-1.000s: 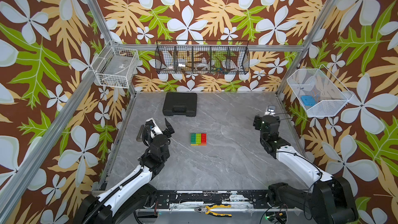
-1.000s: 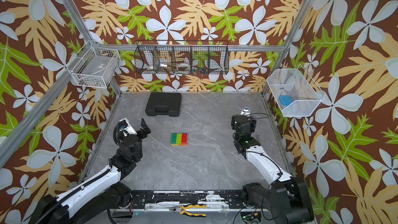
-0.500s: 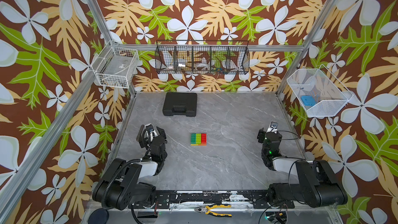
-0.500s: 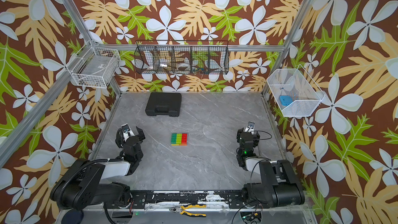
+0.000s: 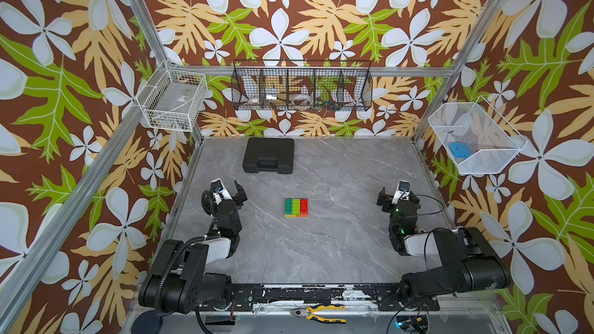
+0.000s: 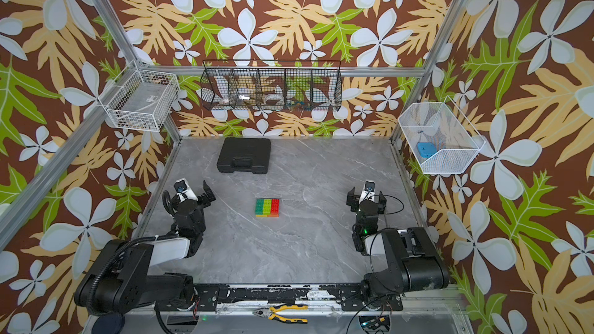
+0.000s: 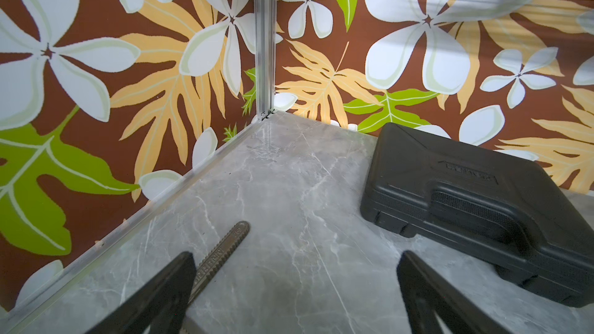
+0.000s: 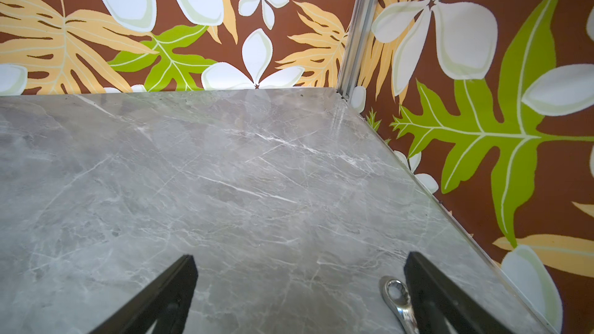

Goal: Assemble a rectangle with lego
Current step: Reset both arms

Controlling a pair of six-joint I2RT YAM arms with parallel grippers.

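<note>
The rectangle (image 5: pixel 296 207) is seen joined, lying flat in the middle of the counter (image 5: pixel 337 236). The left gripper (image 5: pixel 224 192) and right gripper (image 5: pixel 398 196) are held near the side edges, jaws apart, empty. Assembly is judged complete; arms should be kept clear so nothing is nudged.

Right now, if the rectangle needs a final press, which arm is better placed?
Left, marginally. Both are open and empty, but the left gripper sits nearer the rectangle than the right gripper does in both top views.
</note>
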